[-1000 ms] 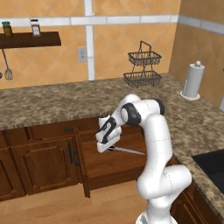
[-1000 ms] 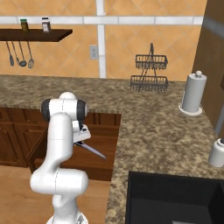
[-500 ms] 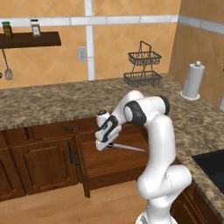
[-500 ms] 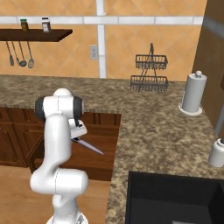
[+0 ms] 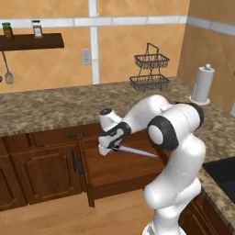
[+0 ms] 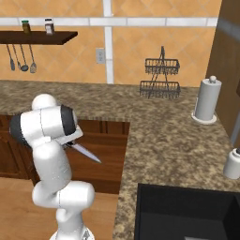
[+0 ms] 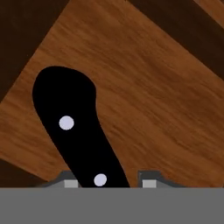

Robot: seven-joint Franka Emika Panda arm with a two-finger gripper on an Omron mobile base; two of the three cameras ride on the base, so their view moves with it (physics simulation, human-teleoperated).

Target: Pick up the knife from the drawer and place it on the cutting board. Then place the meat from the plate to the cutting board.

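Since the earlier frame the hand (image 5: pixel 111 148) has lifted slightly, pinching the knife (image 5: pixel 135 152) by its handle above the open drawer (image 5: pixel 120 170). Judged: pickup done; board placement and meat transfer remain.

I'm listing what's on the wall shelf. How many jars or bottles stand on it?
2. On the dark shelf, a green-lidded jar stands to the left and a white-capped jar to its right, close together, away from the shelf's right end. The shelf's left end is cut off, so more may be hidden.
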